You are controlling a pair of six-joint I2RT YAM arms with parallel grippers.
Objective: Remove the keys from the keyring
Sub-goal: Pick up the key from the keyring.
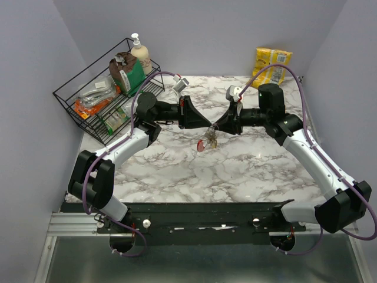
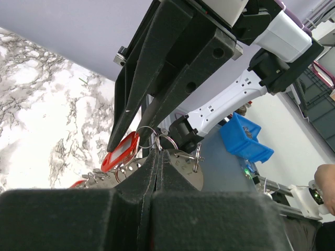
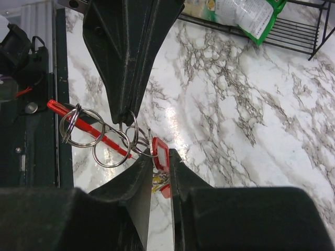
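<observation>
The left gripper [image 2: 157, 161] is seen fully closed, its black fingertips pinched on the keyring [image 3: 94, 129], a cluster of thin silvery metal rings linked to one another and to red plastic tags. Directly opposite, tip to tip with it, the right gripper [image 3: 159, 171] is held with its jaws partly apart. A flat red plastic tag [image 3: 159, 151] with a pale window is framed in the gap between them; whether the pads press on that tag cannot be told. The keys [image 1: 211, 140], small silvery metal ones, are left hanging in a bunch just below the meeting point of the two grippers, above the white marble-patterned table top [image 1: 247, 165], and are still joined to the rings. The bunch is located well to the right of the black wire rack [image 1: 109, 100], roughly level with the rack's near end. Bags and packets are stored in that rack, and a cream soap bottle with a pump [image 1: 140, 54] is stood at its far end. A yellow packet [image 1: 272, 60] is propped against the back wall, far to the right of the rack.
</observation>
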